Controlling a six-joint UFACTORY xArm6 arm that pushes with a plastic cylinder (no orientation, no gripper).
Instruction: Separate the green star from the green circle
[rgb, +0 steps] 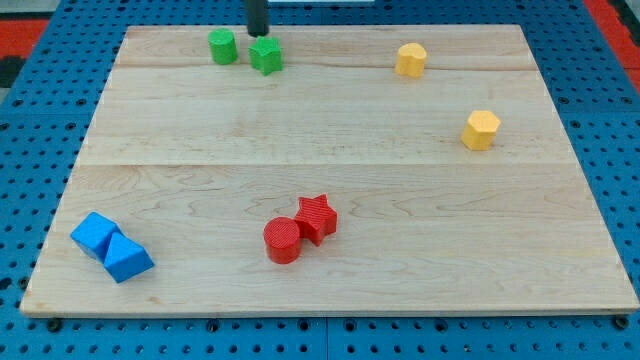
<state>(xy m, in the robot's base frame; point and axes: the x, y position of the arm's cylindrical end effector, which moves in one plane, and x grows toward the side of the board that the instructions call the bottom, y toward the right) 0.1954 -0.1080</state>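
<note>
The green star (266, 55) lies near the view's top, left of centre, on the wooden board (330, 130). The green circle (223, 46) stands just to its left, with a small gap between them. My tip (257, 33) comes down at the view's top edge, right behind the star's upper left side and to the right of the circle. It looks to be touching or almost touching the star.
Two yellow blocks sit at the view's upper right (410, 60) and right (481, 130). A red star (316, 218) touches a red circle (283, 240) at bottom centre. Two blue blocks (95, 234) (127, 259) touch at bottom left.
</note>
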